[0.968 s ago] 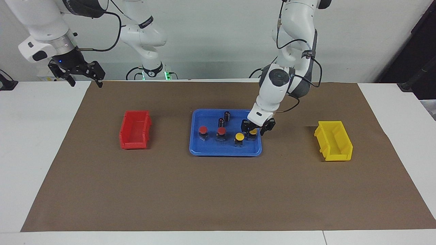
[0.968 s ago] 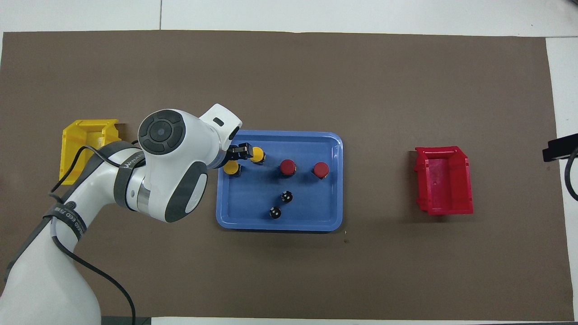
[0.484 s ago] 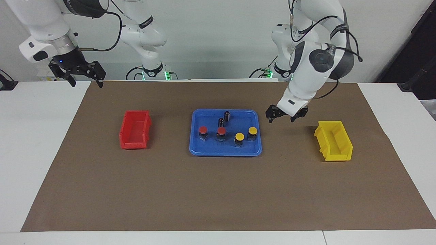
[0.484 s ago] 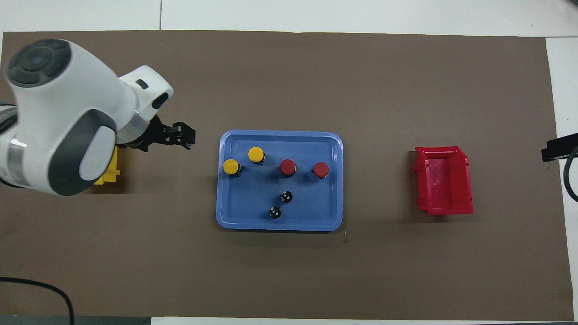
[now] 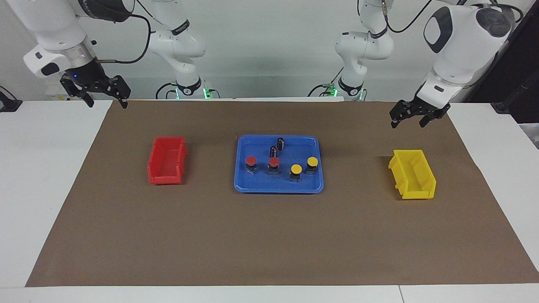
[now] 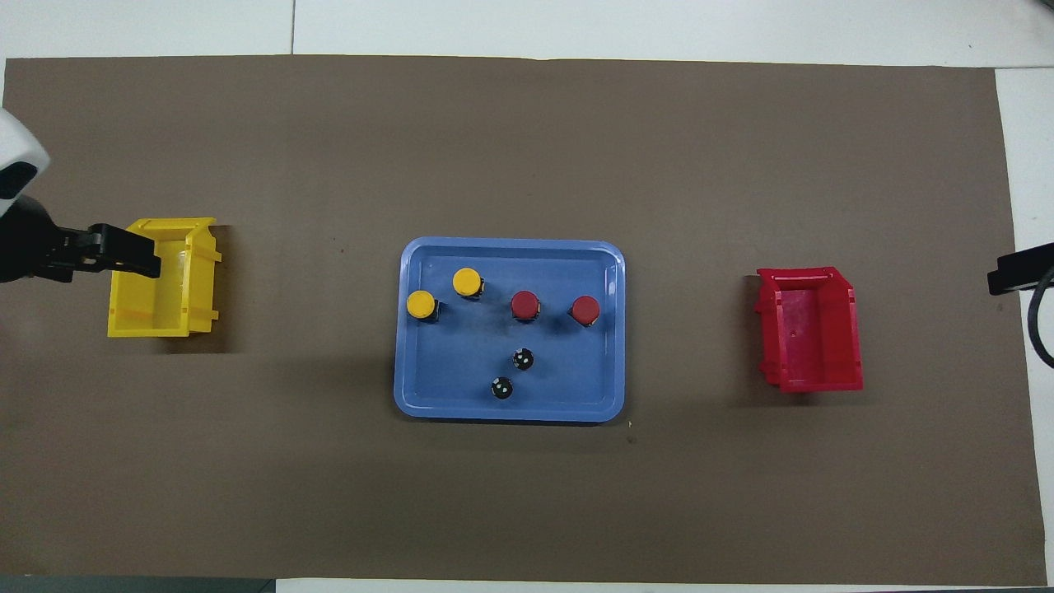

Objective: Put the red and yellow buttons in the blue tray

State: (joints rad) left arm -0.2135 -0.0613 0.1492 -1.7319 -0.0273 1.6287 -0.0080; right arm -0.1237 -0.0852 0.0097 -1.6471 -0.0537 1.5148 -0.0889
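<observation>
Two red-capped buttons and two yellow-capped buttons on dark bases are seen in a blue tray, plus two black cylinders dotted white on top. A red bin, yellow bin, brown mat and white table are shown too.

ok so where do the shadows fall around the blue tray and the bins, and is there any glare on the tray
Facing view: a thin dark shadow runs along the blue tray edge farther from the robots; the yellow bin casts one toward the tray. Overhead view: soft shadows lie on the robots' side of the tray and on the sides of the yellow bin and red bin facing it; no glare shows on the tray.
</observation>
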